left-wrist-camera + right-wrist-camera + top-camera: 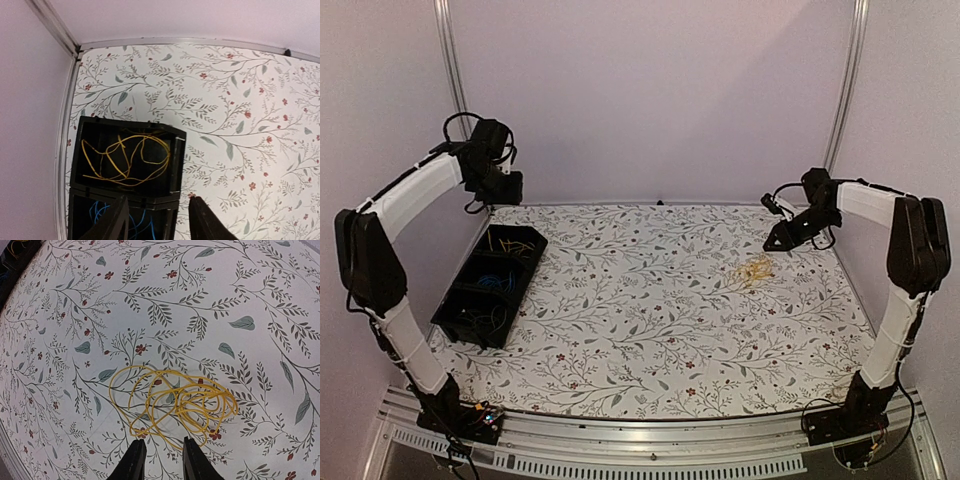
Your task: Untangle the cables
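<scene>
A loose tangle of yellow cables (175,405) lies on the floral tablecloth at the right (757,270). My right gripper (161,442) hangs just above its edge, open, with nothing between the fingers; in the top view it (778,240) is just behind the tangle. More yellow cables (125,160) lie in the far compartment of a black tray (177,160), and blue cables (100,215) in the compartment beside it. My left gripper (159,202) is open and empty above the tray's far end (505,185).
The black tray (448,318) has three compartments and stands along the table's left edge. A metal frame rail (65,150) and pale walls border the table at the left and back. The floral cloth (640,320) covers the table.
</scene>
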Controlling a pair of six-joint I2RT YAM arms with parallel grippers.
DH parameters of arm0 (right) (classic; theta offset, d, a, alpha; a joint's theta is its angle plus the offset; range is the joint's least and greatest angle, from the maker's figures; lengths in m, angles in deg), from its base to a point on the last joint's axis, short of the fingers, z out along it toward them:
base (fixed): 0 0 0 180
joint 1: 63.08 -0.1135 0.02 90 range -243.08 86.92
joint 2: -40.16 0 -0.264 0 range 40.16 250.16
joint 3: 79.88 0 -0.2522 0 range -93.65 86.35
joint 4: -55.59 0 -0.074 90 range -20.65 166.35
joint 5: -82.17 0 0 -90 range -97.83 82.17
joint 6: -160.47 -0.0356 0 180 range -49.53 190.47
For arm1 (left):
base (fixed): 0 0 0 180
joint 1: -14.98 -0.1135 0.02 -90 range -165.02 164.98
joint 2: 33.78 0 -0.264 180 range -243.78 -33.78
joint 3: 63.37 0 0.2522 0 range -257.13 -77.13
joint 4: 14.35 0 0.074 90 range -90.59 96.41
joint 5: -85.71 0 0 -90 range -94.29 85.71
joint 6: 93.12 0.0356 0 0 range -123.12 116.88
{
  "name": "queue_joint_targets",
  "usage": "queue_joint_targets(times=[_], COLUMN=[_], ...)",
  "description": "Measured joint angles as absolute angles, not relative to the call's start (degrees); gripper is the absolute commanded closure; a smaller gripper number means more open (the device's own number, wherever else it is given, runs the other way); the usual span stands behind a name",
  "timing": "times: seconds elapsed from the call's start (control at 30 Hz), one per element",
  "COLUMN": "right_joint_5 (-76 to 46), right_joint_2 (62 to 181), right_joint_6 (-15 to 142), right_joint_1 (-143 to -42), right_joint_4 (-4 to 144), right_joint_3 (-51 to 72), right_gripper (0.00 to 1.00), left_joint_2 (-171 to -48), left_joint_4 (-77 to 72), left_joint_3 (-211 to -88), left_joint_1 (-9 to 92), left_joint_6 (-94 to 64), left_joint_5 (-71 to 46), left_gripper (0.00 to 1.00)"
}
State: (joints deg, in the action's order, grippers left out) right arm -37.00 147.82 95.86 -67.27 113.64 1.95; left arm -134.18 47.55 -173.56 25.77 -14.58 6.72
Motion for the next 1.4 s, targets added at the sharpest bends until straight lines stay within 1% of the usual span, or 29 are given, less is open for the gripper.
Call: queue_joint_targets(times=[0.23, 0.43, 0.57, 0.7, 0.87, 1.13, 1.4], right_joint_5=[-36.3, -33.5, -31.2, -28.9, -27.1, -26.8, -27.0], right_joint_2=[153.0, 155.4, 155.6, 155.6, 158.4, 163.5, 163.8], right_joint_6=[95.3, 94.5, 94.2, 93.8, 94.1, 94.8, 95.1], right_joint_1=[-67.2, -67.2, -67.0, -66.3, -65.6, -65.6, -65.6], right_joint_4=[111.9, 110.1, 109.0, 107.5, 108.3, 109.2, 109.4], right_joint_3=[1.2, 1.1, 0.5, 0.3, -4.6, -6.6, -6.5], right_gripper=[0.72, 0.75, 0.77, 0.75, 0.74, 0.75, 0.77], left_joint_2=[-133.2, -138.3, -142.2, -145.5, -148.4, -149.2, -149.6], left_joint_4=[41.4, 38.6, 37.9, 37.6, 37.0, 35.1, 35.0], left_joint_3=[-174.7, -179.2, -181.8, -184.5, -188.4, -191.6, -191.6], left_joint_1=[42.6, 50.6, 53.1, 55.7, 58.6, 59.6, 59.6], left_joint_6=[-15.7, -17.1, -18.1, -18.6, -19.9, -21.3, -21.7], left_joint_5=[4.1, 1.8, -0.1, -2.3, -6.1, -8.3, -8.4], left_gripper=[0.58, 0.61, 0.61, 0.63, 0.63, 0.63, 0.63])
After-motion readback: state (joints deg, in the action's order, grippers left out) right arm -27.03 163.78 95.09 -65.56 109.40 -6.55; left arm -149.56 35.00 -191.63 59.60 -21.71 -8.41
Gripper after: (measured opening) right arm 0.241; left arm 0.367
